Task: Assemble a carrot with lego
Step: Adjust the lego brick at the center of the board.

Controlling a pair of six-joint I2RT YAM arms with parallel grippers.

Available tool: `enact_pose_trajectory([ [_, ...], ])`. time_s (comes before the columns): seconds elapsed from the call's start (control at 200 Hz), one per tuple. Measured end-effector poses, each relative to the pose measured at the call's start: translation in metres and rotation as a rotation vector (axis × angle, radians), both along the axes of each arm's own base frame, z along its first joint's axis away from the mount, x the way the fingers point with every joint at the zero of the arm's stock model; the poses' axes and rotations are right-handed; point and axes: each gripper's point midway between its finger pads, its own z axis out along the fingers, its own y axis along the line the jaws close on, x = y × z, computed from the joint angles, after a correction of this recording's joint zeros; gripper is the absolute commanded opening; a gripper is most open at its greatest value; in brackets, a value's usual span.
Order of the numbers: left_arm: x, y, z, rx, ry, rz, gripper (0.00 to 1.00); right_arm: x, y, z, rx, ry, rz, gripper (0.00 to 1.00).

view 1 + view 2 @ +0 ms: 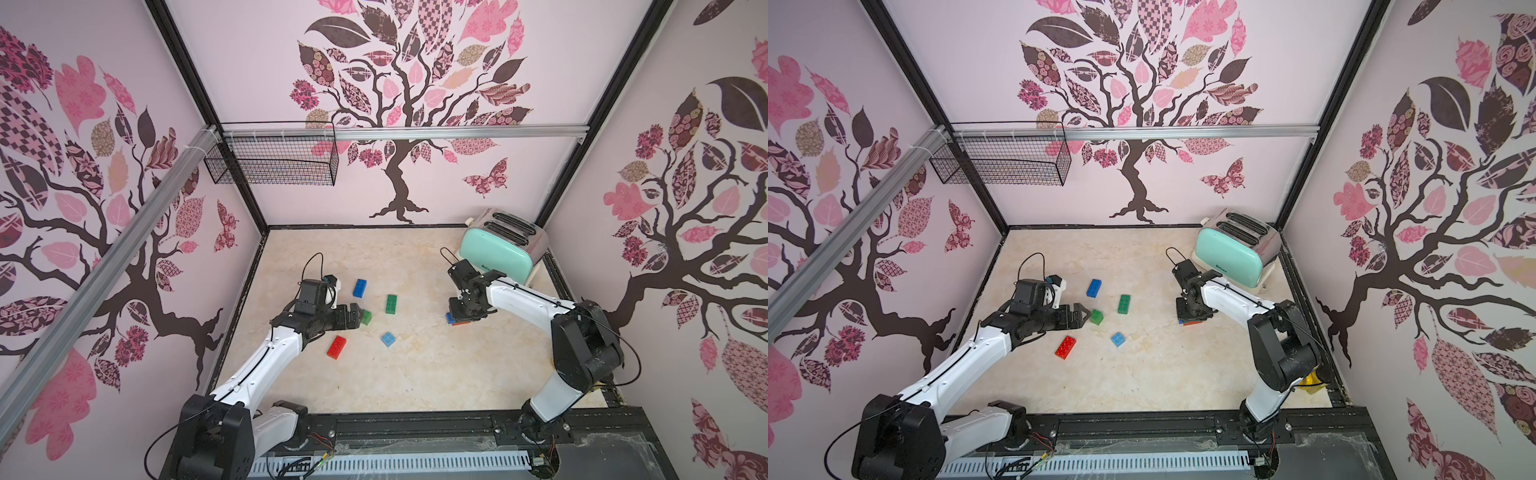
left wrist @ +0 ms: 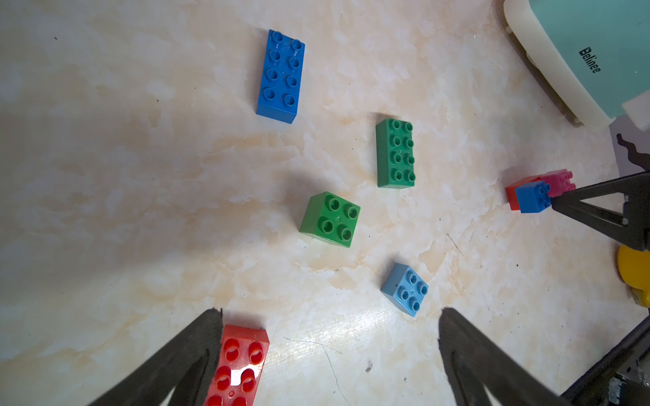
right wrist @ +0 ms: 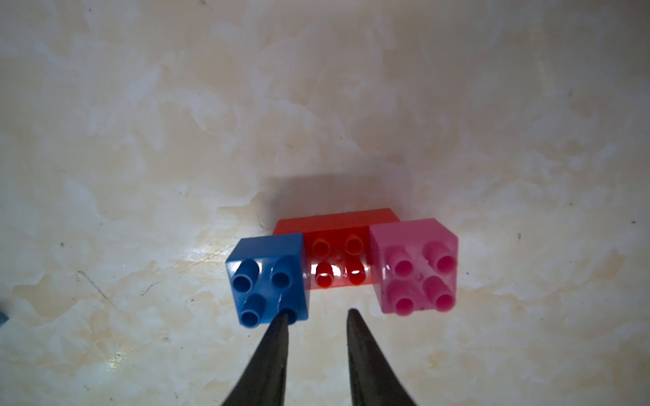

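Note:
The started carrot is a red oblong brick [image 3: 337, 262] with a dark blue square brick [image 3: 269, 277] and a pink square brick [image 3: 415, 265] pressed onto its two ends. My right gripper [image 3: 316, 313] hovers just above it, jaws drawn close with nothing between them and one fingertip over the blue brick's corner stud. Loose lego lies mid-table: a dark blue oblong [image 1: 360, 287], a green oblong [image 1: 391, 304], a green square [image 1: 366, 317], a light blue square [image 1: 388, 339] and a red oblong [image 1: 336, 347]. My left gripper [image 2: 330, 313] stands wide open and empty beside the green square.
A mint toaster [image 1: 498, 249] stands at the back right, close behind the right arm. A black wire basket [image 1: 274, 160] hangs on the back left wall. A yellow mug [image 1: 1310, 380] peeks out behind the right arm's base.

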Motion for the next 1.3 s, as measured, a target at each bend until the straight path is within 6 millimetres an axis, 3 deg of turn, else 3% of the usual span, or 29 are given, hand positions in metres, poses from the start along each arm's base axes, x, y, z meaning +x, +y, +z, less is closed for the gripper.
enact_pose_trajectory([
  [0.43,0.0,0.001,0.0,0.003,0.001,0.002,0.98,0.007,0.001,-0.004,0.008,-0.01,-0.004,0.32],
  [0.82,-0.001,0.001,-0.001,0.005,0.004,0.002,0.98,0.02,-0.015,-0.004,0.009,-0.029,-0.061,0.32],
  [1.005,-0.001,0.001,0.0,0.006,0.002,0.004,0.98,0.022,-0.019,-0.003,0.017,-0.033,-0.094,0.43],
  [1.301,-0.001,0.002,0.002,0.006,-0.006,0.005,0.98,0.024,-0.013,0.035,0.103,-0.117,-0.121,0.52],
])
